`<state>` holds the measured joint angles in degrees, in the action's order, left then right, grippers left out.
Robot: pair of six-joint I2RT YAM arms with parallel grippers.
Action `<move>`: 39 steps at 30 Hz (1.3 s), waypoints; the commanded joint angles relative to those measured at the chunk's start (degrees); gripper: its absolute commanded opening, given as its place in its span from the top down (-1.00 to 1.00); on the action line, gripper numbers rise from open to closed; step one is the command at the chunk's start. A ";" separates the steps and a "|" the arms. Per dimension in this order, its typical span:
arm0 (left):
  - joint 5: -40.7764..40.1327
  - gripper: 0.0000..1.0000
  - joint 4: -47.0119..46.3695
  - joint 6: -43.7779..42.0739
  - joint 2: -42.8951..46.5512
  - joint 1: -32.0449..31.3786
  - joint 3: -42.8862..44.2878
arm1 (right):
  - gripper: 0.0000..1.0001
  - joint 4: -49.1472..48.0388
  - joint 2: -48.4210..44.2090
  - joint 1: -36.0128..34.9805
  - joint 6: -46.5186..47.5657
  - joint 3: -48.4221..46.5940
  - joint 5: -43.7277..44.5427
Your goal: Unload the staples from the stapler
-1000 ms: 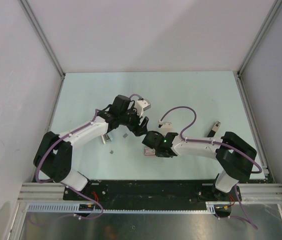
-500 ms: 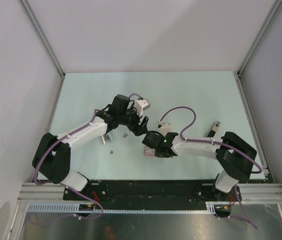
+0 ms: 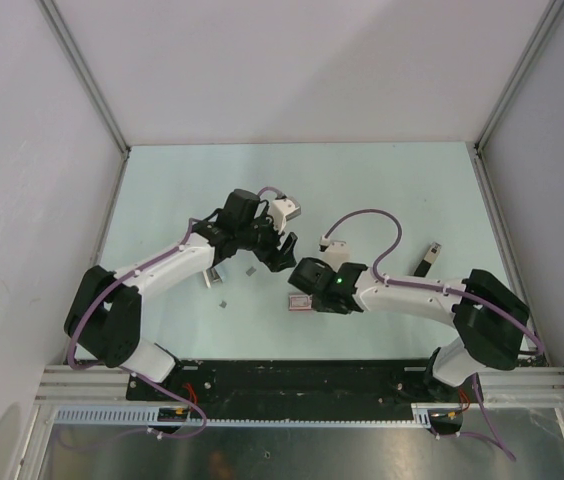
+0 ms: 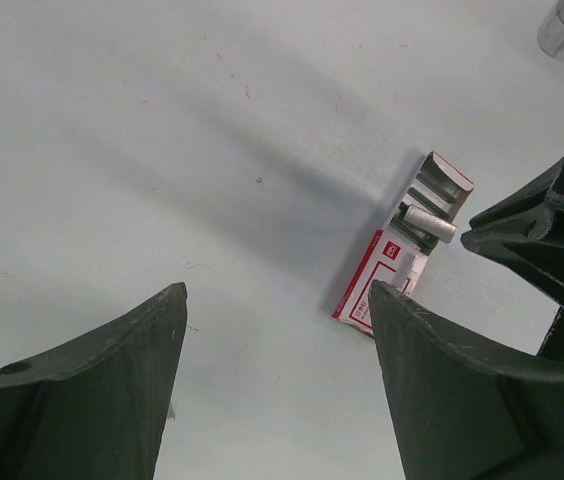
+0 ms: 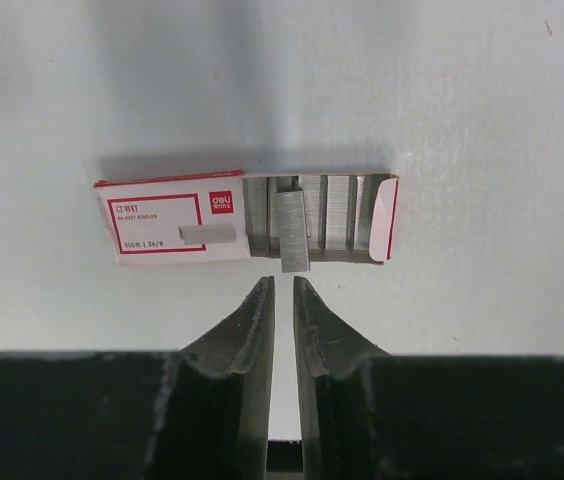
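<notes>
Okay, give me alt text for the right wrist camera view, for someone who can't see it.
A red-and-white staple box lies on the pale table, its tray slid out to the right, with a loose staple strip lying across the rows inside. Just below, the right gripper is nearly closed and empty.
</notes>
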<state>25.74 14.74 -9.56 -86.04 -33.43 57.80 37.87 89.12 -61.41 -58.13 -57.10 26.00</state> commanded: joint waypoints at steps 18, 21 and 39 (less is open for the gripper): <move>1.60 -0.56 0.67 -3.22 2.23 -0.44 0.41 | 1.00 -3.45 1.51 -0.95 1.39 2.85 -3.63; 1.50 -0.56 0.74 -3.29 2.17 -0.48 0.46 | 1.00 -5.24 1.73 -0.34 1.70 3.81 -4.73; 1.42 -0.56 1.16 -3.47 2.10 -0.45 0.66 | 1.00 -9.94 1.73 3.33 4.68 5.95 -7.83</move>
<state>25.74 15.75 -9.61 -86.04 -33.54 57.80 30.09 90.65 -58.89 -54.89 -51.33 18.50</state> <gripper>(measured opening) 0.778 0.009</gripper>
